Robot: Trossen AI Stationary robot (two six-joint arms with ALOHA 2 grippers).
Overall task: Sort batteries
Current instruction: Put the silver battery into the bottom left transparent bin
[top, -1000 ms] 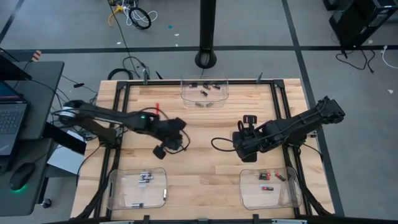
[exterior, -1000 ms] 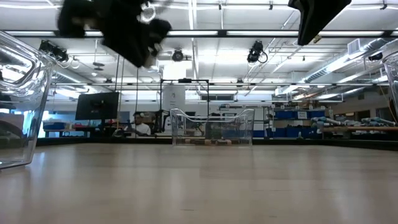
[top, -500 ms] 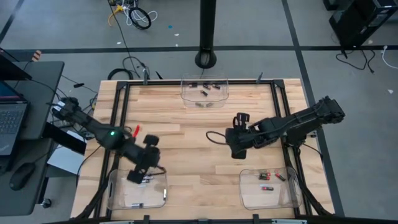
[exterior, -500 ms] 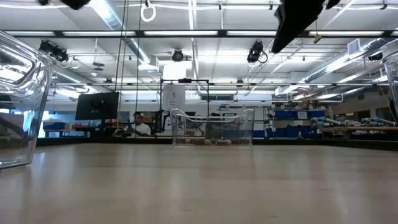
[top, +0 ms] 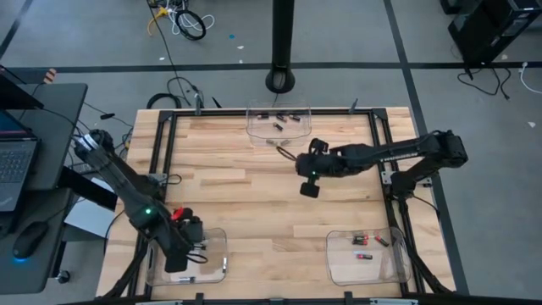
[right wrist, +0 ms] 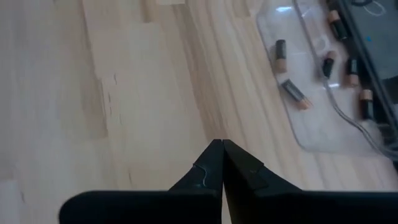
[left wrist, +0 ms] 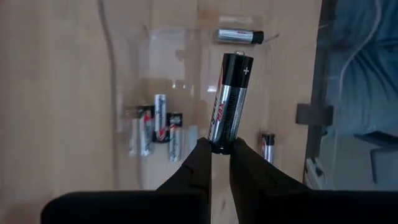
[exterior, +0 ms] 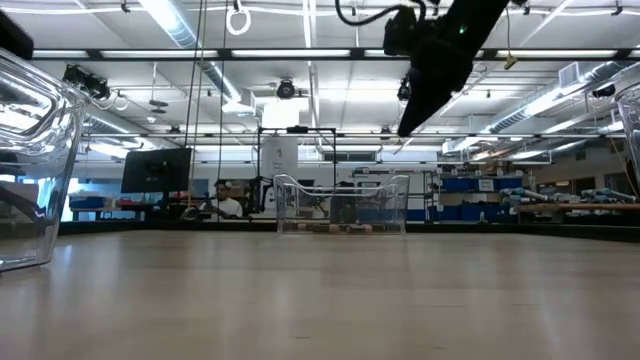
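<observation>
While the left gripper (left wrist: 221, 148) hangs over the clear bin (top: 216, 239) at the lower left of the high frame, its jaws are closed on the bottom end of one silver-and-black battery (left wrist: 229, 99), which stands up out of them, plus end away from the wrist. Beneath it, inside that bin, lie more silvery cells (left wrist: 155, 126) in a loose cluster, with two others apart near the bin's edges.

The right gripper (top: 308, 181) sits up in the middle of the surface (top: 254, 195), just below the clear tray (top: 254, 129) at the top centre; its jaws are pressed fully together and hold nothing. That tray still carries several dark, copper-ended cells (right wrist: 281, 55), unsorted (a third bin (top: 339, 267) at lower right holds a few more).

A cell like this looks rigid, smooth-skinned and dense for its size, so I'd judge it likely to roll once dropped and to pivot in a pinch taken this near one end. A hold across the middle of the barrel would seem steadier.
</observation>
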